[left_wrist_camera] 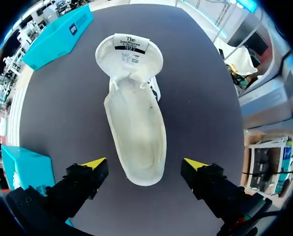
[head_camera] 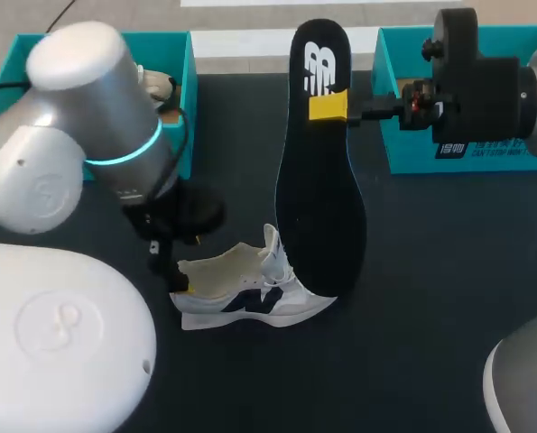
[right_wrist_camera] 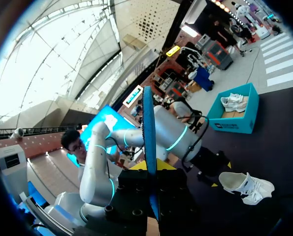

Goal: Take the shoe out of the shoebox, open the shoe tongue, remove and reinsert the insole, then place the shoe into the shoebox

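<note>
A white shoe (head_camera: 250,293) with a navy side mark lies on the dark table, its toe pointing right. From above, the shoe (left_wrist_camera: 136,123) shows an empty inside and its tongue (left_wrist_camera: 130,49) folded forward. My left gripper (left_wrist_camera: 145,167) hangs open over the heel, one finger on either side, neither touching it. The black insole (head_camera: 322,180) hangs in the air, its lower tip well above the table. My right gripper (head_camera: 327,106) is shut on the insole's upper part. The right wrist view shows the insole (right_wrist_camera: 149,128) edge-on between that gripper's (right_wrist_camera: 153,169) fingers.
A teal shoebox (head_camera: 182,99) at the back left holds another white shoe (right_wrist_camera: 233,102). A second teal box (head_camera: 412,149) stands at the back right, behind my right wrist. My left arm's elbow (head_camera: 78,108) bulks over the table's left side.
</note>
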